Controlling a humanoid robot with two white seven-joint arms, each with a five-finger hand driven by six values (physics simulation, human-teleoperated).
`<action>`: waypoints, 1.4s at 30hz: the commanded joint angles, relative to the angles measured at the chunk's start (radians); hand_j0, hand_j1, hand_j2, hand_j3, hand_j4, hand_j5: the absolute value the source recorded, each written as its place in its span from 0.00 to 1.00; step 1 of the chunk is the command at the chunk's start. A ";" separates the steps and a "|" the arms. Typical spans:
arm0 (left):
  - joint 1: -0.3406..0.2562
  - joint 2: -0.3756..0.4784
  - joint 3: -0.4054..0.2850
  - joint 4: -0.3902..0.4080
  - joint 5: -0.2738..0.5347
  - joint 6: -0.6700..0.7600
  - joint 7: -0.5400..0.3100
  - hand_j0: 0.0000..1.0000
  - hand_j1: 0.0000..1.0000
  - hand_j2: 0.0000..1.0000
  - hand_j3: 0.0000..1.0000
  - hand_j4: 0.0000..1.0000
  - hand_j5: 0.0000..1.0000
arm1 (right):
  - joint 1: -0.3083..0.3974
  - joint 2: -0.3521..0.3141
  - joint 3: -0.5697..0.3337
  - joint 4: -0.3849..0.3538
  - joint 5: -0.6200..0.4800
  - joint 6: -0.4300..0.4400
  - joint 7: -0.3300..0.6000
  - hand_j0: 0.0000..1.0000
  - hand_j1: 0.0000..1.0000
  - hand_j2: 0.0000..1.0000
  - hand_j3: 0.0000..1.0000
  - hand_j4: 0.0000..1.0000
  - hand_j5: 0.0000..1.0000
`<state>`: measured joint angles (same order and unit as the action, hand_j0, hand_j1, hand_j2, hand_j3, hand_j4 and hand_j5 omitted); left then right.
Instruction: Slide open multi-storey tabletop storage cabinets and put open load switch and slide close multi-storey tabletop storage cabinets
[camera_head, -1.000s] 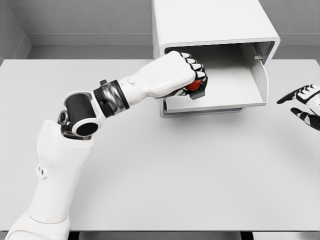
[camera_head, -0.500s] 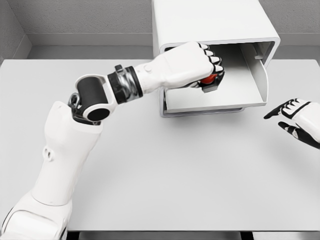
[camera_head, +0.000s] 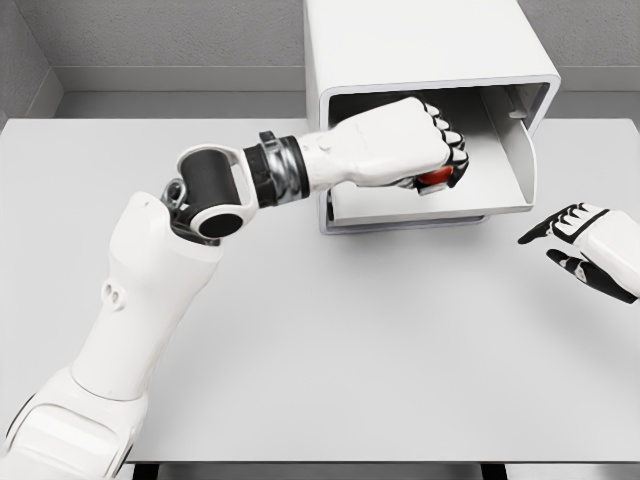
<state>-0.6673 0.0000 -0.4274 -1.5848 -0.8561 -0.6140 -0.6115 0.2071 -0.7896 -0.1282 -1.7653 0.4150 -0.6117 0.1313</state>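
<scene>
Red bit: that's the load switch (camera_head: 436, 177), poking out just under the curled fingers, so basically inside the grip
Left hand (camera_head: 425, 150): fist wrapped tight round it, hovering over the pulled-out drawer (camera_head: 500, 190)
Drop direction: straight down onto the drawer floor, I'd guess
Cabinet (camera_head: 420, 50): right behind the hand
Right hand (camera_head: 585, 245): fingers loose, low over the counter (camera_head: 350, 350), well off to the side

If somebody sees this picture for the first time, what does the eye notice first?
First, the long white left arm reaching across the table, its left hand closed on a red-orange load switch over the pulled-out drawer. Then the white storage cabinet at the back, and the open right hand hovering at the right edge.
</scene>
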 joint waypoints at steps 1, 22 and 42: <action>0.000 0.000 -0.002 0.009 0.005 0.003 0.001 0.39 0.39 0.39 0.39 0.39 0.39 | 0.000 -0.002 -0.001 0.000 -0.007 0.001 -0.001 0.59 0.59 0.59 0.59 0.59 0.59; 0.000 0.000 -0.004 0.054 0.005 0.003 0.001 0.57 0.57 0.57 0.57 0.57 0.57 | 0.008 0.003 -0.002 0.000 -0.007 0.001 -0.002 0.60 0.60 0.60 0.60 0.60 0.60; -0.002 0.000 -0.001 0.052 0.003 0.003 0.001 0.72 0.72 0.72 0.72 0.72 0.72 | 0.008 0.004 0.001 -0.002 -0.008 0.001 -0.002 0.61 0.61 0.61 0.61 0.61 0.61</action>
<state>-0.6688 0.0000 -0.4291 -1.5319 -0.8582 -0.6141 -0.6116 0.2148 -0.7843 -0.1272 -1.7656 0.4135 -0.6117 0.1293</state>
